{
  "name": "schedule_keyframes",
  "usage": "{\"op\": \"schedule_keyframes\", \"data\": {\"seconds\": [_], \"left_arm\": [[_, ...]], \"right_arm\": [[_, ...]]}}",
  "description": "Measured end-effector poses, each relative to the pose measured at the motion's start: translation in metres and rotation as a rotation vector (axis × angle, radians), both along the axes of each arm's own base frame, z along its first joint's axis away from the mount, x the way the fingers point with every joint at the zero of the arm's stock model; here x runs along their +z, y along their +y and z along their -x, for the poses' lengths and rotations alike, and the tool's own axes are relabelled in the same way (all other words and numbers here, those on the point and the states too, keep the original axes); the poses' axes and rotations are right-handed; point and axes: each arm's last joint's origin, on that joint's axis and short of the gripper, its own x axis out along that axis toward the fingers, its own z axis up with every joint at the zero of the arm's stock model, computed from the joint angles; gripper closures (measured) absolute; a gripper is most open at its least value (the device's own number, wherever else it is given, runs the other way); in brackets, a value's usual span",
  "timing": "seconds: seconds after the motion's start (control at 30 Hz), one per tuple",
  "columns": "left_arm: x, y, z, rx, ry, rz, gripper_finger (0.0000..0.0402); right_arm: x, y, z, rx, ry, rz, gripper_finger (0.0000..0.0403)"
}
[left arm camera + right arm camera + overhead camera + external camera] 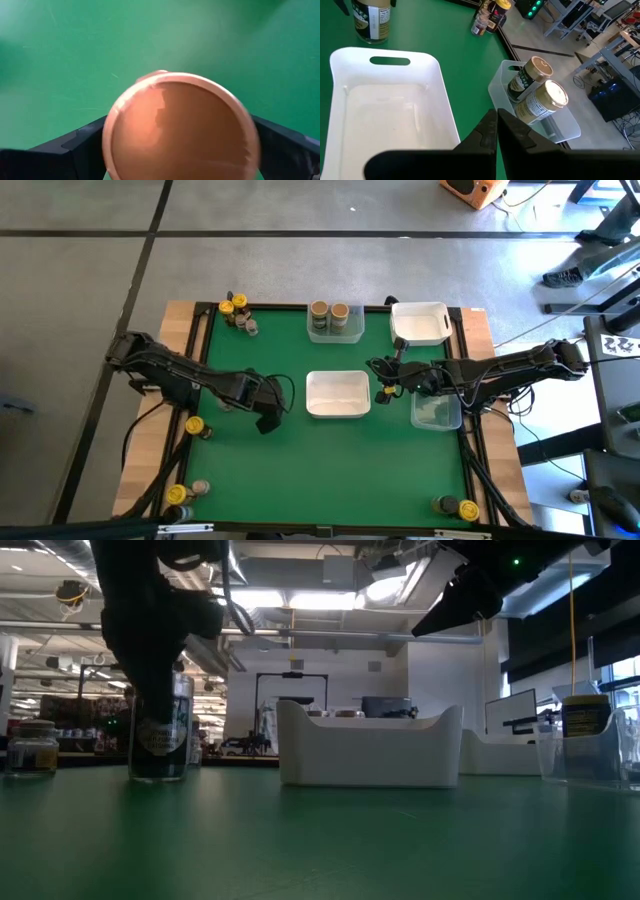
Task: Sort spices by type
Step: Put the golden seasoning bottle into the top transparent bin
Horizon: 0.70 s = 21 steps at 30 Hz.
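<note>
A spice jar with a tan lid (180, 130) stands upright on the green table (330, 470), left of the middle white tray (337, 393); the low view shows its glass body (160, 745). My left gripper (266, 410) hangs over it, pointing down and open, one dark finger (82, 145) on each side of the lid. My right gripper (496, 131) is shut and empty, up in the air at the white tray's right end. Two tan-lidded jars (537, 87) stand in a clear tray (335, 322) at the far edge.
A second white tray (420, 323) stands far right and a clear tray (436, 412) sits under my right arm. Loose jars stand at the far left corner (236, 311), the left edge (193, 424), the near left corner (180, 493) and the near right corner (455, 506).
</note>
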Motion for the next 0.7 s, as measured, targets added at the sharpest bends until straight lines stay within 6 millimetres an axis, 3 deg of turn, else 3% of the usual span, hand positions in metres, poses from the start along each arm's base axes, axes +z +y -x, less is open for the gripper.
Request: {"op": "schedule_keyframes", "data": {"seconds": [0.13,0.37,0.57,0.7], "left_arm": [[-0.003,0.004,-0.002,0.001,0.016,-0.004,0.0033],[-0.003,0.007,-0.003,-0.022,0.025,0.040,0.0118],[0.000,0.007,-0.002,-0.053,0.035,0.043,0.0124],[0.015,0.012,-0.009,-0.064,0.023,0.036,0.0124]], "right_arm": [[0.000,0.000,0.000,0.000,0.000,0.000,0.0388],[0.000,0.000,0.000,0.000,0.001,0.000,0.0388],[0.000,0.000,0.000,0.000,0.000,0.000,0.0388],[0.000,0.000,0.000,0.000,-0.001,0.000,0.0388]]}}
